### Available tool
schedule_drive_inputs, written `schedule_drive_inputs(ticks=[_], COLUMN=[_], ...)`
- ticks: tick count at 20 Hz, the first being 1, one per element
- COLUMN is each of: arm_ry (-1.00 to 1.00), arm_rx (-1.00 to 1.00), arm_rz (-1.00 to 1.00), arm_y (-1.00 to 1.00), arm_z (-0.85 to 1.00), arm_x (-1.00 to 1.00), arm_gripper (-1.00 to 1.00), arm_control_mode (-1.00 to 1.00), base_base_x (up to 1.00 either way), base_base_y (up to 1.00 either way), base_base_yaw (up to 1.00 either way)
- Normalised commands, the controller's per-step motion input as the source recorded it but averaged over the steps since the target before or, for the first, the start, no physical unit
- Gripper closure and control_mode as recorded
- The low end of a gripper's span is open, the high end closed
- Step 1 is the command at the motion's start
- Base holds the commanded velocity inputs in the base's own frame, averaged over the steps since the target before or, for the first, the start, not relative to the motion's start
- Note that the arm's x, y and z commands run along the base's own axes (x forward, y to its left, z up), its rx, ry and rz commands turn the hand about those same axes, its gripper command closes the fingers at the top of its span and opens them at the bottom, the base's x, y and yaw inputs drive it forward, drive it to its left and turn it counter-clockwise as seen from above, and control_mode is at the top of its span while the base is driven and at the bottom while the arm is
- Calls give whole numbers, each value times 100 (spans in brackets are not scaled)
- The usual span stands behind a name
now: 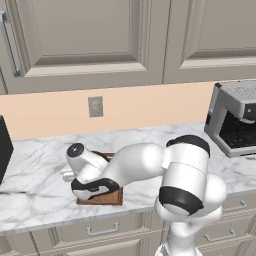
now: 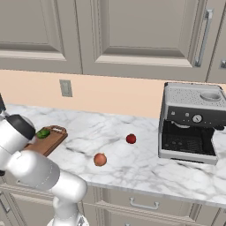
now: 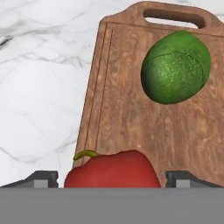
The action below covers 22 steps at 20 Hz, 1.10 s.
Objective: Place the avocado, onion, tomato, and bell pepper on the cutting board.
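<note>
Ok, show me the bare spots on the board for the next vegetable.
On the cutting board, wood is bare left of and below the avocado, up to the red pepper. It is crowded near the handle, beside the avocado, and around the pepper between the hand's fingertips.

The cutting board (image 2: 47, 140) lies flat on the marble counter (image 2: 132, 163), its handle end turned toward the back wall. On the board, near that handle end, sits the avocado (image 2: 43, 133). In the hand view the bell pepper (image 3: 113, 170) sits at the board's opposite end from the avocado, between the gripper's (image 3: 113, 178) two fingertips. Off the board to its right, on the bare counter, rests the onion (image 2: 100, 159); the tomato (image 2: 130, 139) lies farther right and nearer the wall. The coffee machine (image 2: 192, 123) stands farthest right of the board, against the wall.
</note>
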Motion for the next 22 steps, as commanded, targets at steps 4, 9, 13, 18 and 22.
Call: schedule_drive_inputs(ticks=[4,9,13,18,22], arm_ry=[7,6,1,-1,-4], arm_rx=[0,0,0,0,0], arm_rz=[-9,-10,-9,-7,-6], arm_y=[-47,-35,-8,3,10], arm_z=[-12,-7,16,39,55], arm_x=[-14,-11,-7,-7,0], arm_gripper=[-100,-100,-100,-100,-100], arm_control_mode=[-100,-100,-100,-100,-100], base_base_x=[0,0,0,0,0], base_base_y=[0,0,0,0,0], base_base_yaw=[0,0,0,0,0])
